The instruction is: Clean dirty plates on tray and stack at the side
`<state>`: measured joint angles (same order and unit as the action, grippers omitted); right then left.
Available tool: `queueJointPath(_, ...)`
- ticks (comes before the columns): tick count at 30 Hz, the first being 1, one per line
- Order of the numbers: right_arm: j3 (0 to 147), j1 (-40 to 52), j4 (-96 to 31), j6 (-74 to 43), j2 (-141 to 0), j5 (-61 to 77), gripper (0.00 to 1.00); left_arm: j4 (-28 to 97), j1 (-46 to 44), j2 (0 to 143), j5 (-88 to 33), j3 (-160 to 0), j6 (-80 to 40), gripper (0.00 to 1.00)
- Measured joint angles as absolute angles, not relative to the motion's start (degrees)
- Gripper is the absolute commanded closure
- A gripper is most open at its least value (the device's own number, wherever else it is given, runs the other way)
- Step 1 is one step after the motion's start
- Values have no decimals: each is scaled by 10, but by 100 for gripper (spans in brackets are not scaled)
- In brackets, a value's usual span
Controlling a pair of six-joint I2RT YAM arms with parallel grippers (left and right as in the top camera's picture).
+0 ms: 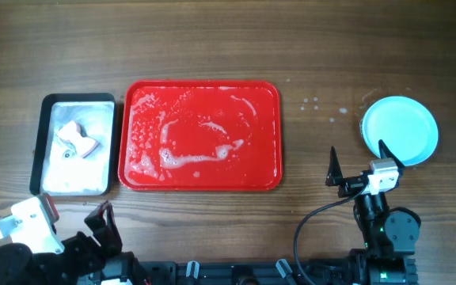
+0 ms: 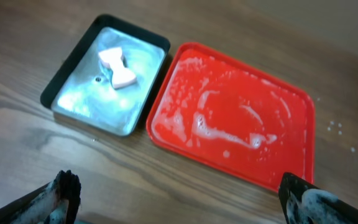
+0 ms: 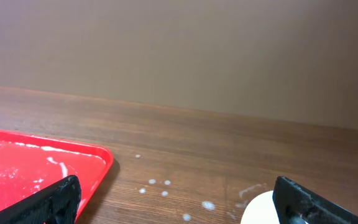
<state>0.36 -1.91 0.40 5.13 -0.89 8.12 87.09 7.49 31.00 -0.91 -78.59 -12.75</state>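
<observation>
1. Both tools stand with fingers apart and hold nothing. The left tool (image 2: pixel 182 202) hangs at the near-left edge of the surface (image 1: pixel 212 39), looking down on both trays. The right tool (image 1: pixel 357 154) sits just near of the plates (image 1: pixel 400 130).
2. The plates lie on the bare surface at the far right, well apart from the tray (image 1: pixel 200 178).
3. No plate is on the tray. It carries only smears of white foam (image 1: pixel 200 154).
4. The sponge (image 1: pixel 77 141) rests in the metal tray (image 1: pixel 76 187), just beside the red one, with neither tool near it.
5. With the tray emptied, the plates set aside and the sponge put down, I judge the task done or very close to it. At most a final check of the stack is left.
6. From above the plates read as one pale blue disc, so I cannot tell how many are stacked. Only the top face shows, and it looks plain. The lower plates and undersides are hidden.
7. The right wrist view catches only a pale sliver of plate, cut off at the bottom edge. A few white droplets (image 1: pixel 315 103) dot the surface between tray and plates.
</observation>
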Motion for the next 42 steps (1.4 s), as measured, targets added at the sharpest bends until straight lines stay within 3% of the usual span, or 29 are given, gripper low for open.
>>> queueJointPath(5, 4, -19, 4, 51, -9, 81, 0, 737, 75, 274, -13, -745, -128, 0)
queueJointPath(15, 4, -19, 4, 49, -9, 81, 0, 385, 65, 42, -63, -407, -128, 0)
queueJointPath(22, 4, -19, 4, 49, -9, 81, 0, 206, 64, 9, -74, -239, -128, 0)
queueJointPath(31, 4, -19, 4, 47, -9, 81, 0, 93, 62, 8, -76, -119, -128, 0)
queueJointPath(42, 4, -19, 4, 47, -9, 81, 0, 53, 62, 8, -76, -27, -128, 0)
